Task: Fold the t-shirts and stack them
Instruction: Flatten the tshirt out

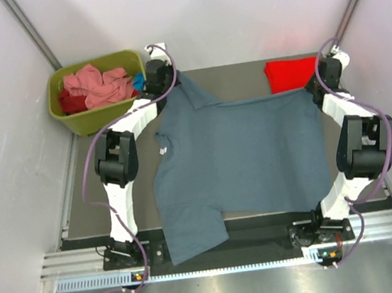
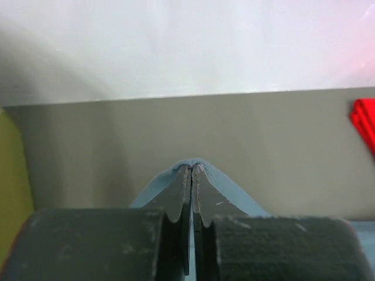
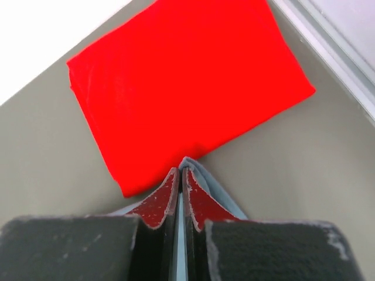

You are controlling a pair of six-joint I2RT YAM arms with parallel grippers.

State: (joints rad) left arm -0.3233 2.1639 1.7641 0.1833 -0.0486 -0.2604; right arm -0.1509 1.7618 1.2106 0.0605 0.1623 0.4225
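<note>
Status: one item done, one in hand, the rest untouched. A red tee [image 3: 187, 88] lies folded flat at the far right of the table [image 1: 244, 69]; it is the only folded piece, so no stack exists yet. The grey tee [image 1: 246, 147] is spread open across the middle of the table, neck label to the left, hem to the right, near sleeve hanging over the near edge. No fold is visible in it. The left gripper [image 2: 192, 171] has its jaws closed tight on the tee's far left corner, by the far sleeve. The right gripper [image 3: 181, 172] is likewise clamped on the far right corner, just near of the red tee. Judgement: the arms are placed to make the first fold. Pink tees [image 1: 99, 85] and a dark red tee [image 1: 67, 103] sit crumpled in the bin [image 1: 96, 118] at far left, awaiting handling.
</note>
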